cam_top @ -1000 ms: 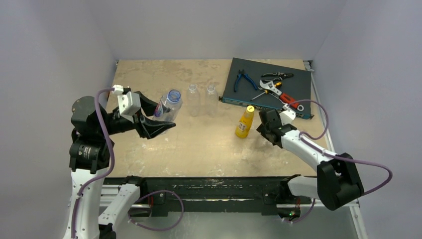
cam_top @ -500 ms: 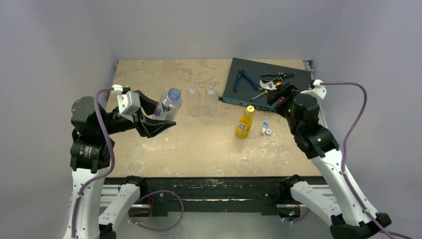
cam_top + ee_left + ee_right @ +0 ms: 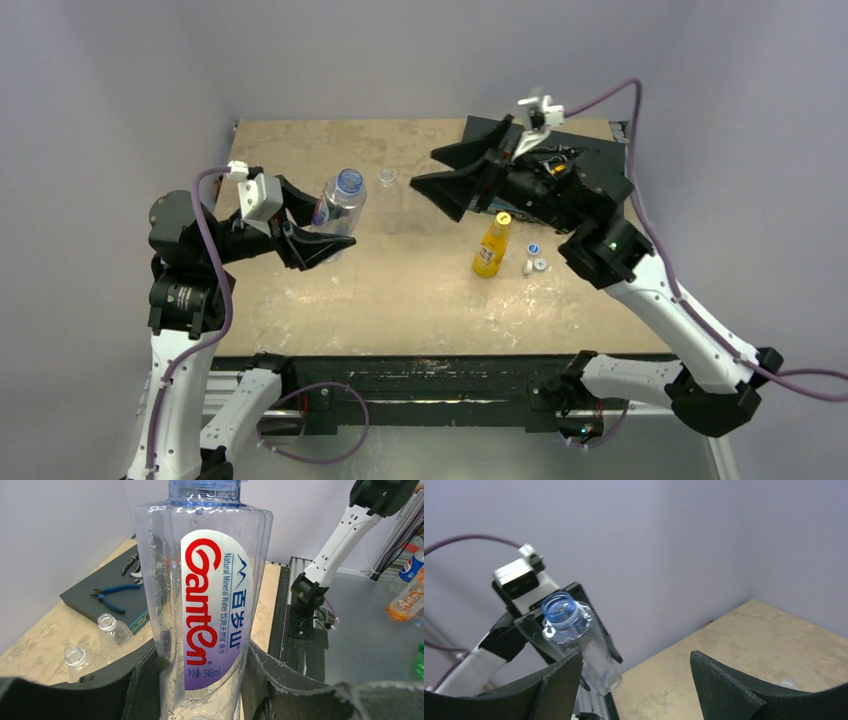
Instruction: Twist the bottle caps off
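Three caps are off: the blue-topped cap [image 3: 533,248] and two white caps [image 3: 540,265] lie toward the right edge beside the orange-yellow bottle [image 3: 489,252], whose yellow cap [image 3: 503,218] is still on. Your left gripper [image 3: 330,225] clamps the open Ganten bottle [image 3: 338,205] near the left edge; your right gripper [image 3: 428,170] hangs spread, empty.

Seen from above, the right gripper [image 3: 425,168] blocks the right-hand small clear bottle [image 3: 109,627] and most of the tools [image 3: 112,591] on the far dark tray [image 3: 605,145]. The left wrist view cuts off the water bottle [image 3: 210,605] at mouth and base. The loose caps [image 3: 540,265] are small but visible.
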You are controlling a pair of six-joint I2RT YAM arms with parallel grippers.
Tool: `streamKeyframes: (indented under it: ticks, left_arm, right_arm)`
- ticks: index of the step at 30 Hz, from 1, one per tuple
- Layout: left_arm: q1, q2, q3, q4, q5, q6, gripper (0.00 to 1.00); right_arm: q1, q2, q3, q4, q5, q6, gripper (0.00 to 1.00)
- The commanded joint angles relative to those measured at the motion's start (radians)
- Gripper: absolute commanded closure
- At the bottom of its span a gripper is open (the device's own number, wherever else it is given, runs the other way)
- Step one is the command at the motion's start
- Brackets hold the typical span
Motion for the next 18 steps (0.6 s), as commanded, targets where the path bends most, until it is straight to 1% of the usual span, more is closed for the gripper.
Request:
streamKeyframes:
  ticks: [1,6,9,13,16,18]
  left_arm:
    - [0.003,-0.003,0.004,0.04,-0.006,-0.023,1.0]
    - [0.004,-0.004,0.0,0.035,-0.008,-0.023,1.0]
    - [0.004,-0.007,-0.002,0.029,-0.006,-0.017,1.0]
    - [0.004,-0.008,-0.002,0.029,0.002,-0.019,1.0]
    - [0.004,-0.009,-0.003,0.029,0.005,-0.019,1.0]
    - [0.003,-0.01,-0.002,0.028,0.009,-0.019,1.0]
  right_arm:
    - [0.123,0.083,0.085,0.161,-0.105,-0.091,0.18]
    - [0.233,0.162,0.14,0.226,-0.034,-0.122,0.18]
    - [0.263,0.189,0.154,0.273,-0.002,-0.121,0.19]
    - [0.289,0.233,0.188,0.271,0.025,-0.131,0.2]
    - [0.308,0.271,0.213,0.259,0.055,-0.135,0.25]
    - [0.316,0.292,0.223,0.254,0.068,-0.129,0.35]
